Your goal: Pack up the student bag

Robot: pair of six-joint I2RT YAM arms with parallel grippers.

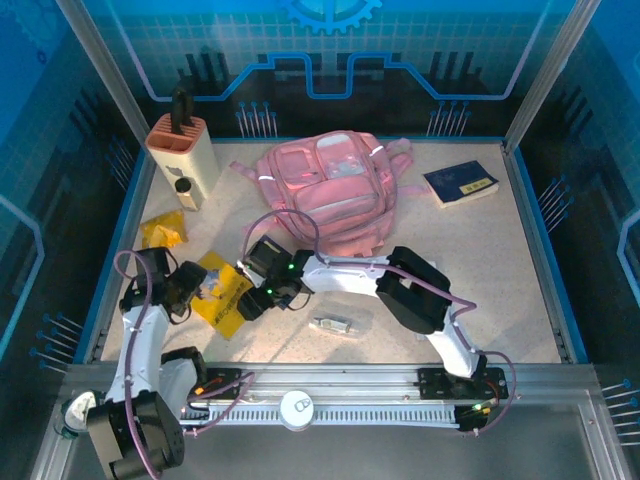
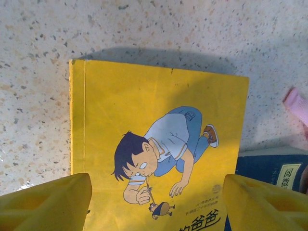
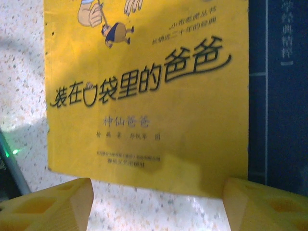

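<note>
Your student bag (image 1: 328,190) lies at the table's (image 1: 480,280) far middle, contents hidden. The left gripper (image 2: 156,192) and right gripper (image 3: 159,192) hang over the yellow book (image 2: 144,106), jaws spread, holding nothing.

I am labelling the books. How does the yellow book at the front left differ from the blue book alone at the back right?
The yellow book has a cartoon boy on its cover; the blue book shows a pale label. The yellow book lies under the left tool and the right tool; the blue book lies away from them, right of the bag. Both lie flat on the table.
</note>
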